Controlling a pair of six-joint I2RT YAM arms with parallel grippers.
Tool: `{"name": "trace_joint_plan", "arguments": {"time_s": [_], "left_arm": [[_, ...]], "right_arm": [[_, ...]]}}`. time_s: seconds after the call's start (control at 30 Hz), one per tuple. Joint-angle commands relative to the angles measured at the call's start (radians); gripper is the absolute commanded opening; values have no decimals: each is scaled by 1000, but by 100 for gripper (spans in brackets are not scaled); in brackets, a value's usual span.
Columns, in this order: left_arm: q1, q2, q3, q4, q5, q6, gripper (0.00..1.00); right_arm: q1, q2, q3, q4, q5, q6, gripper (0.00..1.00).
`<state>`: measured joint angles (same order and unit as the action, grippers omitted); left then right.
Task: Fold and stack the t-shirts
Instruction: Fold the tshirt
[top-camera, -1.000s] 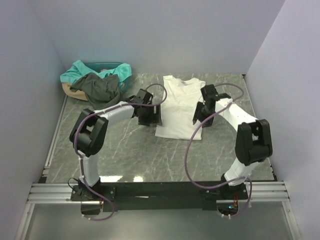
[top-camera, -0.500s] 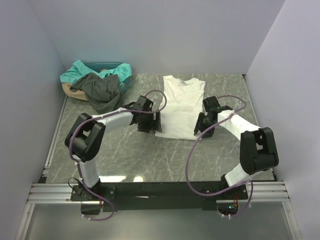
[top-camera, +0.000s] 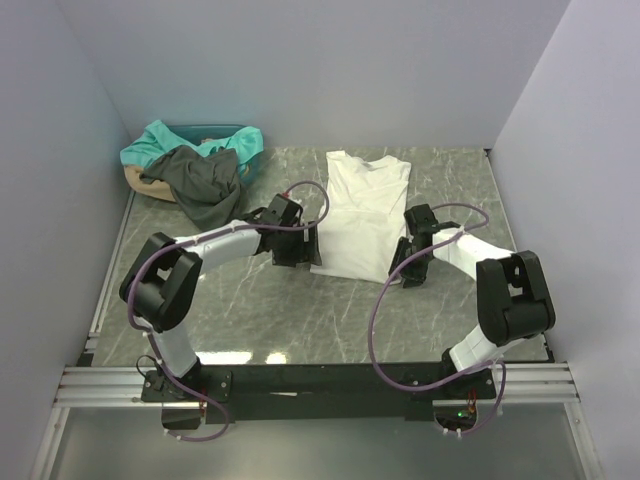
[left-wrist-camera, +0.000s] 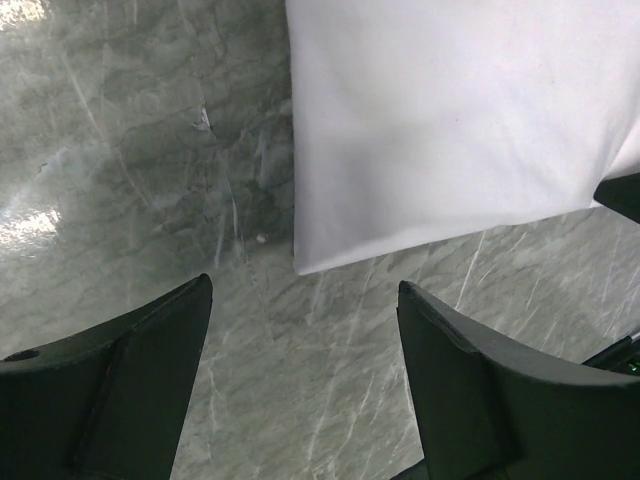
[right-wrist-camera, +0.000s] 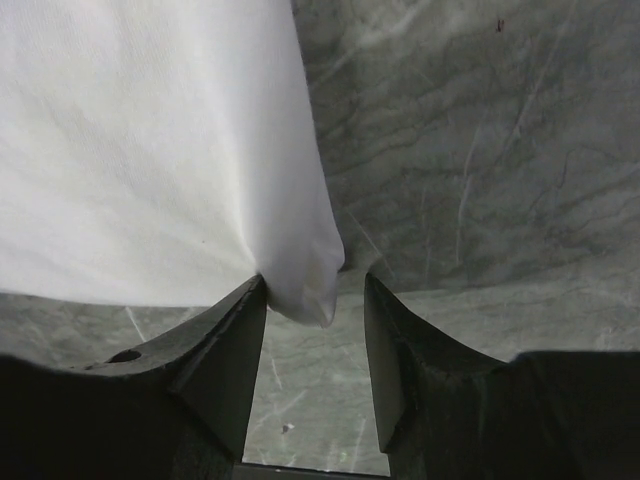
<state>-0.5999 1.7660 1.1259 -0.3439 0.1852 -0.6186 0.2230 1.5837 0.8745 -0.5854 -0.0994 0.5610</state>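
**A:** What is seen nearest, at the bottom of the top view?

**B:** Both arm bases are seen on a black rail at the lower edge. The grey marbled table (top-camera: 260, 310) is spread out above them.

**A:** How is the left gripper (left-wrist-camera: 302, 300) set?

**B:** It is placed left of centre in the top view, at the lower left corner of the white shirt (top-camera: 360, 215). Its jaws are spread wide and nothing is held. In the wrist view that corner is seen lying flat on the table just beyond the fingertips, untouched.

**A:** And the right gripper (right-wrist-camera: 312, 290)?

**B:** It is lowered at the shirt's lower right corner, right of centre in the top view. Its jaws are parted, and the cloth corner is seen between them, bunched against the finger at the left of the wrist view. A gap is left before the other finger, so the corner is not clamped.

**A:** Where is the white shirt laid?

**B:** It is spread flat at the middle of the table as a narrow rectangle, with its collar toward the far wall.

**A:** What is found farthest back?

**B:** In the upper left, a dark grey shirt (top-camera: 200, 180) is heaped over a teal shirt (top-camera: 160, 140). Both are draped on a basket (top-camera: 133, 180) in the corner.
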Motion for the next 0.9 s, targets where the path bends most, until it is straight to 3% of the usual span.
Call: {"name": "trace_joint_plan", "arguments": {"time_s": [0.0,0.13,0.23,0.37,0.47,0.87], "left_arm": [[-14,-40,-9,31,-12,-15,80],[-18,-37,-11,37,-16,-23,80],[-24,-25,0,29,-33,-27,78],[-38,-8,15,17,-49,-39,74],[-49,12,28,6,-50,-67,70],[-109,38,34,-7,-128,-173,59]], "right_arm": [[3,-1,-14,25,6,8,50],[-1,19,-11,42,18,-3,47],[-1,36,-3,48,27,-9,39],[-1,39,-9,50,32,-10,15],[-1,36,-20,53,27,-9,8],[-1,-8,-48,56,17,2,1]]}}
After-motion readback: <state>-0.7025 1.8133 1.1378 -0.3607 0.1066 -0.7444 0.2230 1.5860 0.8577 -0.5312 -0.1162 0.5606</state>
